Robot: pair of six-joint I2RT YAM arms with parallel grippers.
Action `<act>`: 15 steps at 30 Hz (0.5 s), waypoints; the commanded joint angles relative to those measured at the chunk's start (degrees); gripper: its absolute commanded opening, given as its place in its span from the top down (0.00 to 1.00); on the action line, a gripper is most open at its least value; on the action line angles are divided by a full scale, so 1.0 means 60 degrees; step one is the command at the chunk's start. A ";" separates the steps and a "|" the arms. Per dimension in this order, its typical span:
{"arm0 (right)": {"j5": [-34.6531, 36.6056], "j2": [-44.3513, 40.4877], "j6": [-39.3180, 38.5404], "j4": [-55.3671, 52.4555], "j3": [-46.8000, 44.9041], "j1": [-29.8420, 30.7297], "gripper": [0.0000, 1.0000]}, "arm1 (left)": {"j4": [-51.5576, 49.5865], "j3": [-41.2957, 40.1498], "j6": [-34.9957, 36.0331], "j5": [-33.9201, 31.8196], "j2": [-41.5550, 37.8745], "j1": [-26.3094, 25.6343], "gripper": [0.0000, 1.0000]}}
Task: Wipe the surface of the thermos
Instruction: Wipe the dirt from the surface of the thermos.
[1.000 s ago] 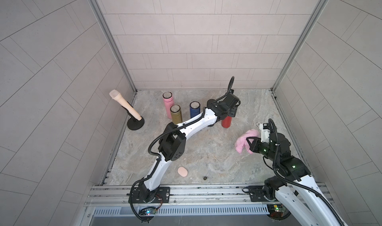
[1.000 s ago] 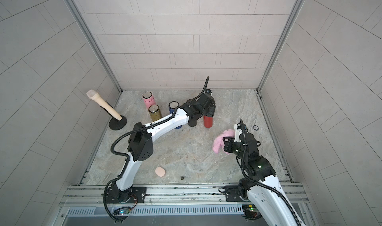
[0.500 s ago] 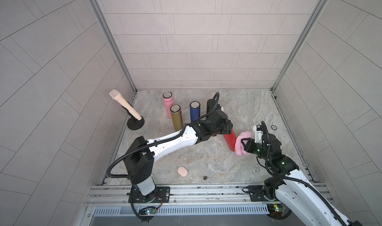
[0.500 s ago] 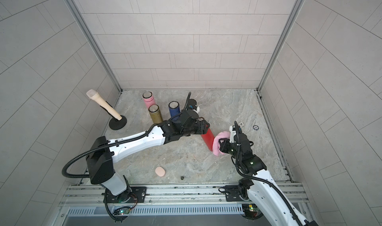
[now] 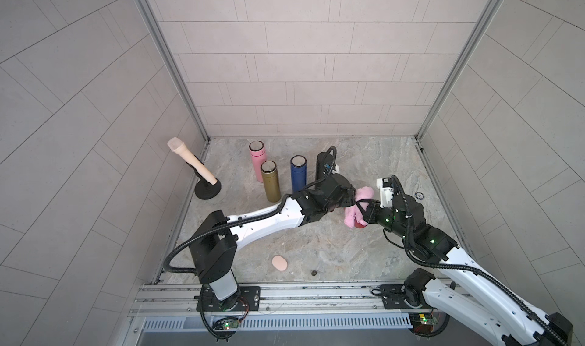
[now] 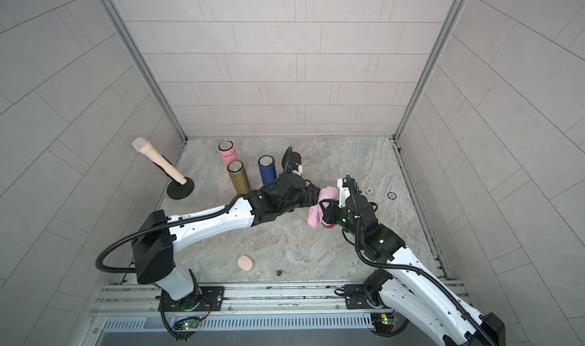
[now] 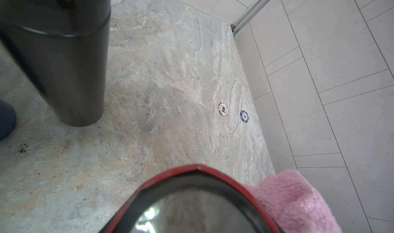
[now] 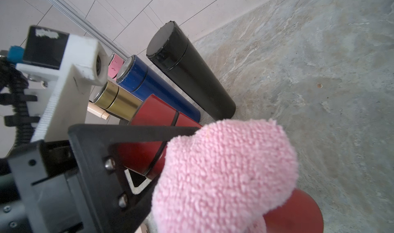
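While the red cylindrical metal thermos (image 8: 149, 119) is clamped near its lid end between the jaws of the left gripper (image 5: 348, 197) and held tilted over the middle of the grey marbled stone floor (image 5: 316, 243), a fluffy pink microfibre cloth (image 8: 223, 168) is pressed against its side. The cloth is pinched in the closed jaws of the right gripper (image 5: 362, 209) (only the thermos's base end is seen past it in both top views).

Stretches left arm (image 5: 269, 221) low and forward, bent at the elbow, and clamps left gripper (image 5: 350, 199) on thermos (image 5: 359, 224). Angles right arm (image 5: 443, 252) inward to meet it, right gripper (image 5: 361, 207) pinched tight on cloth (image 5: 364, 193).
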 commanded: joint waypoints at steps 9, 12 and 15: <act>0.1137 -0.1643 0.1001 0.0822 -0.2400 0.0130 1.00 | 0.0318 0.0181 -0.1081 -0.0547 -0.1268 -0.0293 1.00; 0.1103 -0.1323 0.0935 0.0886 -0.1669 0.0212 1.00 | 0.0317 0.0296 -0.1131 -0.0527 -0.1164 -0.0313 1.00; 0.0838 -0.0746 0.0902 0.1405 -0.1054 0.0434 1.00 | 0.0309 0.0395 -0.1138 -0.0416 -0.0991 -0.0329 1.00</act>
